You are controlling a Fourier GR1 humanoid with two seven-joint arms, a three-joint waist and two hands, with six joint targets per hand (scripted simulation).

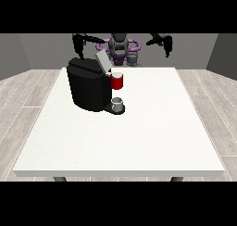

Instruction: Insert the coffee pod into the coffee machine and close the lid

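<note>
A black coffee machine [88,88] stands on the white table [139,137] at the left of centre. Its grey lid [102,61] is raised and tilted back. A red pod holder [117,81] juts from the machine's front, and a small grey cup [118,103] sits on the base below it. No loose coffee pod shows. The hand at the view's left [77,44] hangs raised above and behind the machine. The hand at the view's right [167,47] is raised beyond the table's far edge. Both hands are apart from everything.
The robot's torso [119,47] stands behind the table's far edge, with a small grey object [133,59] beside it. Wide bare tabletop lies to the right of and in front of the machine. Wooden floor surrounds the table.
</note>
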